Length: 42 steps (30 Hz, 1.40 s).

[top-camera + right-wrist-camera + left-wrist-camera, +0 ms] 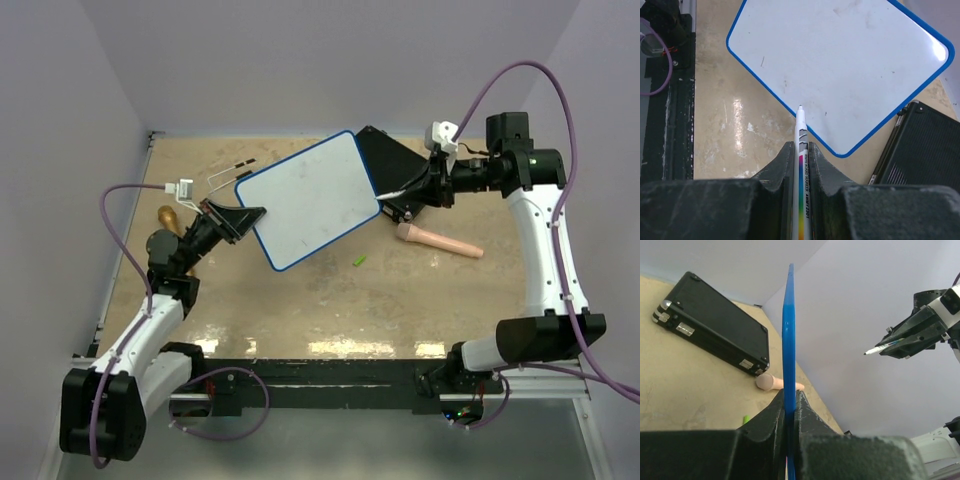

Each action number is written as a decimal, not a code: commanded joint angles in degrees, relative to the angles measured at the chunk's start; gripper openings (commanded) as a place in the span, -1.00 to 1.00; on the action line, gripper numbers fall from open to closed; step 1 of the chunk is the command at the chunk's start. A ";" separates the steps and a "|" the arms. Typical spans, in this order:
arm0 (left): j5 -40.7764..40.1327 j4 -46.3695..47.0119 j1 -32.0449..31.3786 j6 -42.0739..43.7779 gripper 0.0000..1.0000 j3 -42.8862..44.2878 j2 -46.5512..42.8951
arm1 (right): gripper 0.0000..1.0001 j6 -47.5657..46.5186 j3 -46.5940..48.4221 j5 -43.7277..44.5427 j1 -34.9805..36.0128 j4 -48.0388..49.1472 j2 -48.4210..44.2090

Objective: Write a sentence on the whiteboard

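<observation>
board up, pen ready, nothing written yet

the left gripper [789, 400] is clamped on the left edge of the whiteboard [310, 200], its two fingers pressed against either face of the blue rim, and it holds the board tilted up off the table [350, 310]. the right gripper [801, 150] is closed tight around a white marker [801, 130], whose bare tip points at the board. in the left wrist view that tip hangs in the air apart from the board's face, so no contact is made.

the writing surface is blank in both the top view and the right wrist view. there are only a few faint smudges and specks, and no sentence or green stroke anywhere. behind the board lies a black case [715, 320]. on the table near the right arm sit a peach-coloured cylinder [440, 240] and a small green piece [357, 261], possibly the marker's cap.

judged from this, the setup is done: the board is held and the marker is gripped and uncapped. all of the writing is left, starting with bringing the tip onto the board.
</observation>
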 commanded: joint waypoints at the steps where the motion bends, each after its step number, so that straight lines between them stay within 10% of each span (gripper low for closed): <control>1: -5.41 -0.07 -1.78 4.54 -1.00 2.29 -4.75 | -1.00 -2.74 -2.66 0.43 0.72 -0.89 -3.78; 17: -9.38 -10.01 -5.82 0.33 -1.00 -1.75 -19.96 | -1.00 11.67 -11.98 -0.18 1.69 10.36 -18.73; 42: -32.40 -11.51 -33.67 7.63 -1.00 -3.77 -17.15 | -1.00 13.60 -19.71 2.01 17.68 18.00 -23.39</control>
